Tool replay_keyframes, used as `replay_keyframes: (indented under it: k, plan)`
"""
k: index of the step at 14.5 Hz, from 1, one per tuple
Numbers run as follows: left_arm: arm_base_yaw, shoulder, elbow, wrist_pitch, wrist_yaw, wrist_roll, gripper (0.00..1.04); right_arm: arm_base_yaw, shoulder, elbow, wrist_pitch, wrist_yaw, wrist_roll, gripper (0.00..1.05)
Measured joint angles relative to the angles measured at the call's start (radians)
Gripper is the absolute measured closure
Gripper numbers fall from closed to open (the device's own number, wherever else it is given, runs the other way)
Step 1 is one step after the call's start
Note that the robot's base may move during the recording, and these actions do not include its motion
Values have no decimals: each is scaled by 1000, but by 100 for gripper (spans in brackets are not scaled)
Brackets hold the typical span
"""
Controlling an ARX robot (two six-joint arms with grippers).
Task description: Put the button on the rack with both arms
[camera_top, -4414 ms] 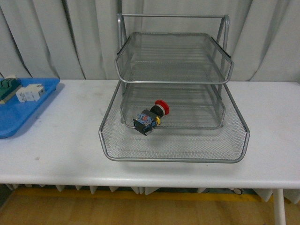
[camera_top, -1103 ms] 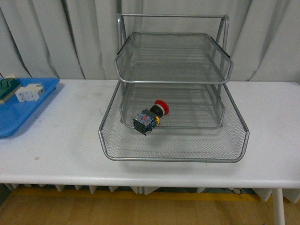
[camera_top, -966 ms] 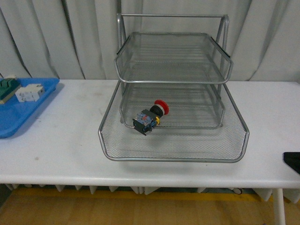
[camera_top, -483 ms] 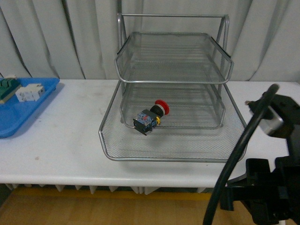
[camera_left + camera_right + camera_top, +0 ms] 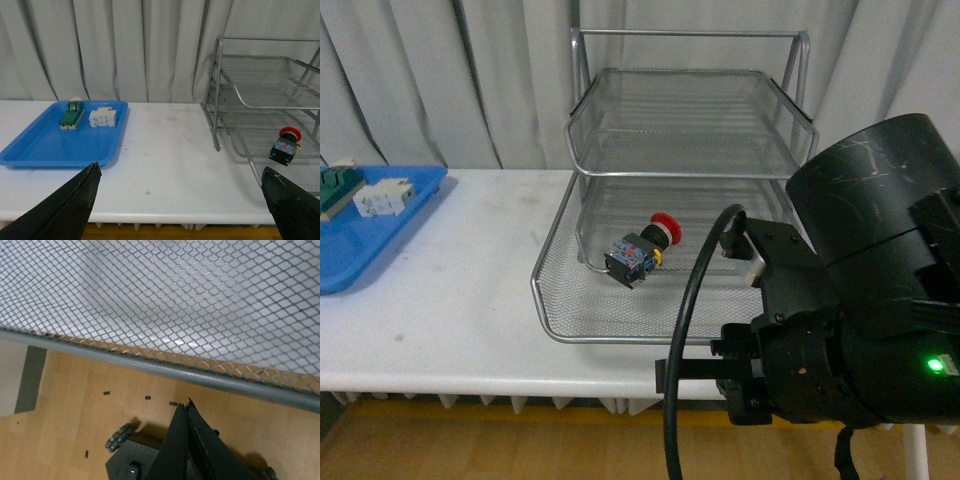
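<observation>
On the rack's (image 5: 690,175) bottom tray: button (image 5: 642,247) lying tipped, untouched.
Right gripper (image 5: 186,412): fingers pressed together, below the tray's edge.
Left gripper (image 5: 182,197): spread wide, well apart from button.

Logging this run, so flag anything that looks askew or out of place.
The button lies tipped on its side in the rack's bottom tray, red cap toward the back, not upright. The right gripper, fingers together, sits below the tray's front rim, over the floor. Nothing looks spilled or damaged.
</observation>
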Motion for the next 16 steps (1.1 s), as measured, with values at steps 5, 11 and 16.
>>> replay_keyframes:
  k: [5,11,16]
  plan:
    - [0,0,0,0,0,0,7,-19,156,206,-66,56,-64,103]
    - [0,0,0,0,0,0,7,-101,357,586,-139,153,-180,103]
    - [0,0,0,0,0,0,7,-117,330,541,-42,116,-196,103]
